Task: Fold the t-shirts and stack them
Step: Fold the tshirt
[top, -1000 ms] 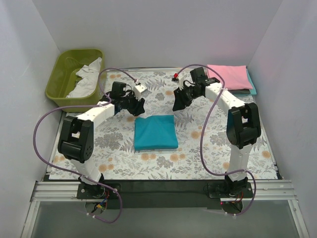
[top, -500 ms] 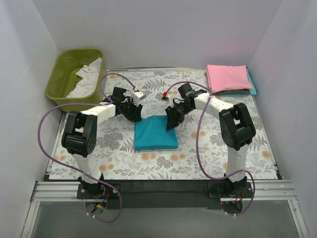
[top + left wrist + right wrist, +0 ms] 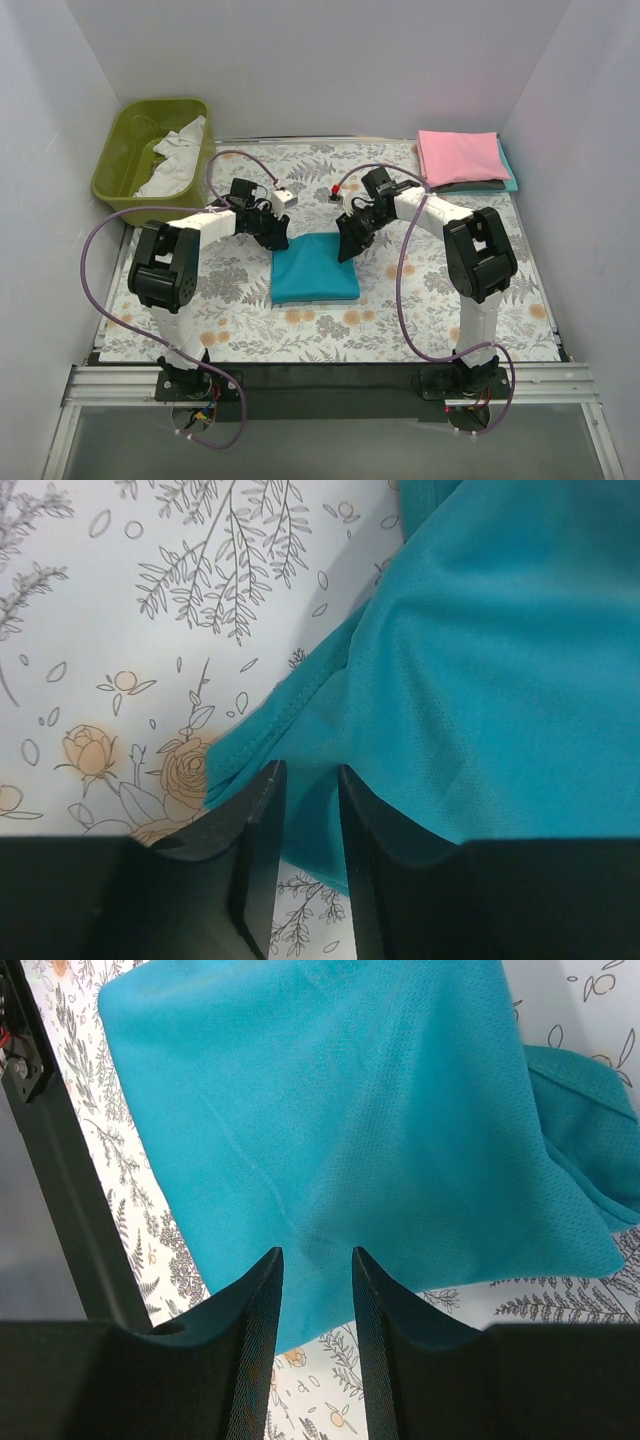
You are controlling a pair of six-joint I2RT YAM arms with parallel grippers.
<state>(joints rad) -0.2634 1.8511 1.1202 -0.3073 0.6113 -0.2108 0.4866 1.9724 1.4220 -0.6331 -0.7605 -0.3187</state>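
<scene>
Both arms have come down onto the folded teal cloth t-shirt [image 3: 315,270] at the middle of the floral surface [image 3: 230,290], left hand [image 3: 275,232] and right hand [image 3: 347,245] each part open, at a far corner, likely to carry it stackward.
</scene>
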